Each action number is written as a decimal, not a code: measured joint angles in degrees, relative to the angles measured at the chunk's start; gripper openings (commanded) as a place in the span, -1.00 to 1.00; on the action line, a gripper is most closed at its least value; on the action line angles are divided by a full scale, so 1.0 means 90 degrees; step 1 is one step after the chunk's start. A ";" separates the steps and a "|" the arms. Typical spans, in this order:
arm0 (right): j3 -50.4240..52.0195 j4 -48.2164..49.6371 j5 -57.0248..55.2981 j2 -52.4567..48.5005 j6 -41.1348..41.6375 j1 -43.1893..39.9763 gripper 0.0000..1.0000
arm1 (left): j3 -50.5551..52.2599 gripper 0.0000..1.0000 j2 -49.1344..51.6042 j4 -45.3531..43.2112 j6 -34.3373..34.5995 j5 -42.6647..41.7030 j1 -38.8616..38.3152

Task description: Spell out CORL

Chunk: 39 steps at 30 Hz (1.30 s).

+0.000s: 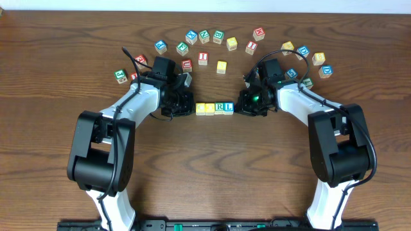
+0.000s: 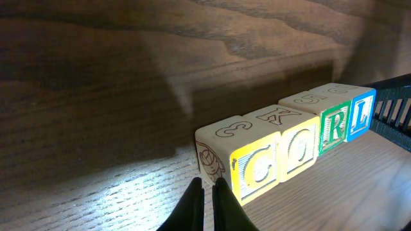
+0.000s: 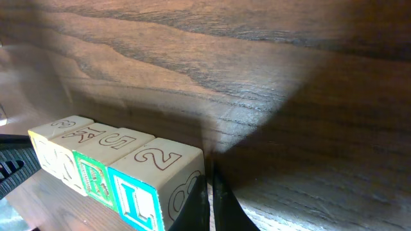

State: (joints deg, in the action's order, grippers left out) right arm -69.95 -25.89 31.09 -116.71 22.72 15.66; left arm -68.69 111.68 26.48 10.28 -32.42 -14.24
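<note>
CORL looks done: the block row (image 1: 214, 108) reads C, O, R, L, with the left end effector (image 2: 207, 194) and right end effector (image 3: 210, 190) pinched together, empty, at its ends.

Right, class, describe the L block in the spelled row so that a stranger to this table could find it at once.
On the wooden table, find the row of four letter blocks near the middle. The L block is the end one, beside the right end effector. Its letter is framed in blue, unlike the green R block next to it.
</note>
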 measured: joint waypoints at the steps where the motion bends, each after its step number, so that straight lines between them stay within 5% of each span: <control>1: 0.0000 0.0000 0.0002 0.0000 -0.0002 0.0000 -0.97 | 0.0000 -0.86 0.0000 -0.0002 0.0000 0.0002 0.0000; 39: 0.0002 -0.0243 -0.0743 0.0357 0.0007 0.0090 -0.98 | 0.0000 -0.85 0.0000 -0.0204 0.0019 -0.0005 -0.0107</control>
State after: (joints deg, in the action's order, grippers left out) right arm -69.93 -28.08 24.40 -113.49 22.79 16.47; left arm -68.69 111.68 24.64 10.46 -32.47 -15.20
